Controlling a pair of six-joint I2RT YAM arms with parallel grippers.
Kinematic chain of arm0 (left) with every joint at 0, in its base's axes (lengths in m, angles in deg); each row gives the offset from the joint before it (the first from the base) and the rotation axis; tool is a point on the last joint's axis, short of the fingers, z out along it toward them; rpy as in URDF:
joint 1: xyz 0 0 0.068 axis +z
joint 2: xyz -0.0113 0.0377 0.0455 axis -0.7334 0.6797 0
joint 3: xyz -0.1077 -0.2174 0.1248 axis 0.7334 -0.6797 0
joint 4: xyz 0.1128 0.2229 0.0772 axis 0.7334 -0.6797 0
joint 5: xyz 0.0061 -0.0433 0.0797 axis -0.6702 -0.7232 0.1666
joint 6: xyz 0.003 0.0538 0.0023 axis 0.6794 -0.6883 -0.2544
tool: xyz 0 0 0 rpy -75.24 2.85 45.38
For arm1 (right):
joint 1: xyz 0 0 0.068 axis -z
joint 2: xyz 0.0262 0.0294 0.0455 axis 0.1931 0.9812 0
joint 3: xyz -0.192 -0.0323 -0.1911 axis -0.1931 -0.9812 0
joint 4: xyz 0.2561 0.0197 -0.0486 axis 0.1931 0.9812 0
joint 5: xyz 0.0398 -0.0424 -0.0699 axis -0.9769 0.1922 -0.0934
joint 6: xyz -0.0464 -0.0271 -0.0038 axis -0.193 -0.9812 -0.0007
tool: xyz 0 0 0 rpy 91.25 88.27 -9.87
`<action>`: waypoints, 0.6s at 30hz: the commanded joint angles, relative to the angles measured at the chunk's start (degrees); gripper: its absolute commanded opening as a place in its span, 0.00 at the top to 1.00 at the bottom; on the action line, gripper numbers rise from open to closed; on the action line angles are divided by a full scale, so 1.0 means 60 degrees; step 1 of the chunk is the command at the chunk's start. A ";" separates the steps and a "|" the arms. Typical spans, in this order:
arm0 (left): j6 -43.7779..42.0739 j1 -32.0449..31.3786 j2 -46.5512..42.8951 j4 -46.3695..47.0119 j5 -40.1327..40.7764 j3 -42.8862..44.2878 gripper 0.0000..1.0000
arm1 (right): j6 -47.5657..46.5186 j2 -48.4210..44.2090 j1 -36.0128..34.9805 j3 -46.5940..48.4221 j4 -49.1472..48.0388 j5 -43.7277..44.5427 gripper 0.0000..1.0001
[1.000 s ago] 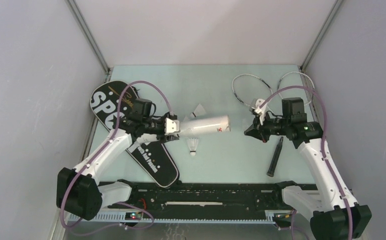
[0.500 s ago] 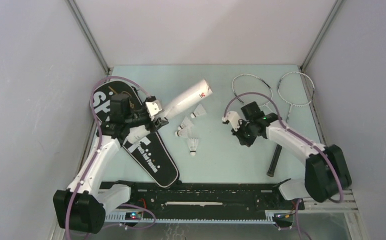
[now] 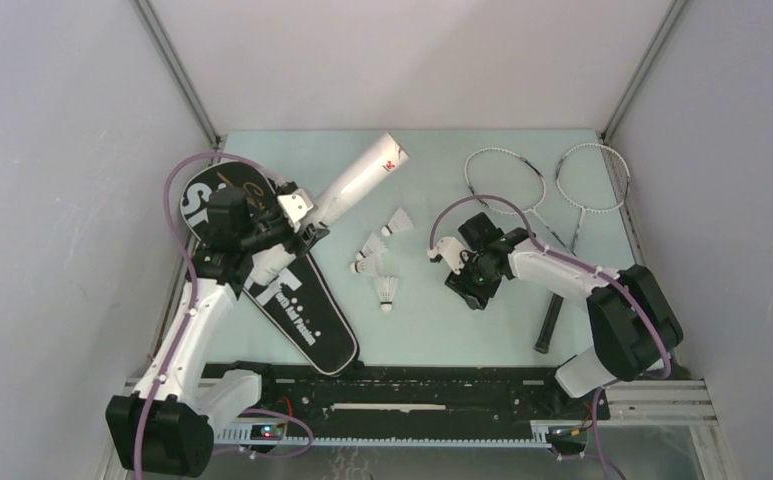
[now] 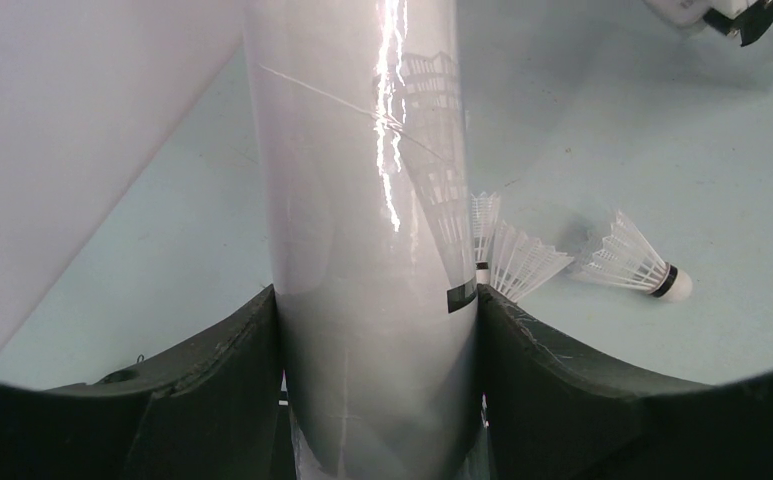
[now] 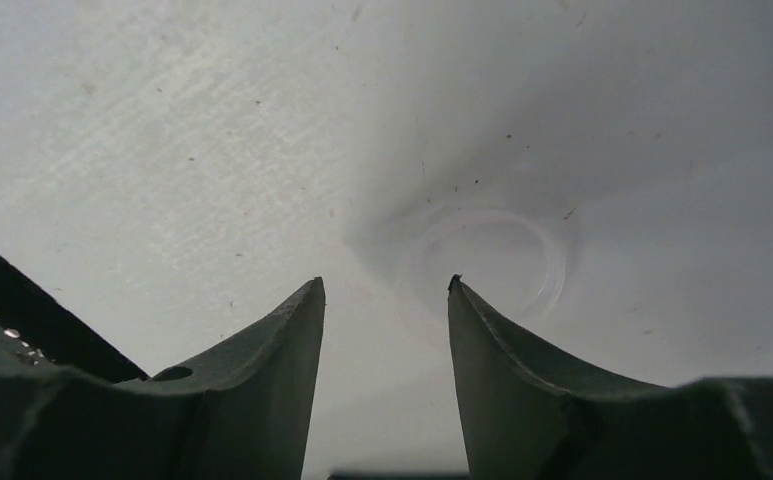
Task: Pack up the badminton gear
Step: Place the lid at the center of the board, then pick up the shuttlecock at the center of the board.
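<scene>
Looking across the pale green tabletop [image 3: 442, 330] from the arms' side, an observer notes the following.

1. Bag. The black racquet-shaped bag [image 3: 307, 320] lies flat at the left with its white lettering up and its wide end toward the far left corner. The left arm [image 3: 197, 320] crosses above it.
2. Racquets. The left racquet [image 3: 504, 181] and right racquet [image 3: 590, 178] rest at the far right, heads side by side toward the back wall. One black handle [image 3: 550, 320] points toward the near edge. The other is hidden under the right arm [image 3: 562, 270].
3. Tube. The long white tube [image 3: 357, 183] is tilted, red-marked end toward the far side. The left fingers [image 4: 212, 400] clamp its near end, one pressed against each side. Whether the far end touches the surface cannot be told.
4. Shuttlecocks. The white feather shuttlecocks [image 3: 389, 292] lie loose on the tabletop between the bag and the right arm, near one another.
5. Right fingers [image 5: 262, 400]. These stand moderately apart and hold nothing, with a clear round lid on the tabletop beneath them. They point down close to the surface, just right of the shuttlecocks.
</scene>
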State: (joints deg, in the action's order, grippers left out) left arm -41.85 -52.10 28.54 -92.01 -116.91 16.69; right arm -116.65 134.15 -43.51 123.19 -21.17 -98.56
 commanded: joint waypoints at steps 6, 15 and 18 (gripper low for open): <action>0.0479 0.0152 -0.0197 0.0665 -0.0706 -0.0337 0.57 | 0.0425 -0.0966 0.1282 0.1976 -0.0165 -0.2981 0.43; 0.2037 0.0576 -0.0205 0.1705 -0.0830 -0.0470 0.58 | 0.2470 0.1817 0.2098 0.4665 -0.1356 -0.5913 0.44; 0.2056 0.0647 -0.0277 0.1731 -0.0837 -0.0499 0.57 | 0.2817 0.3154 0.2157 0.6104 -0.1098 -0.6541 0.43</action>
State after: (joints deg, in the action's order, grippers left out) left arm -32.43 -49.18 28.40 -86.65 -120.10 14.53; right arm -105.24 145.32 -30.81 151.28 -27.42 -129.01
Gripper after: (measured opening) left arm 0.679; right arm 0.564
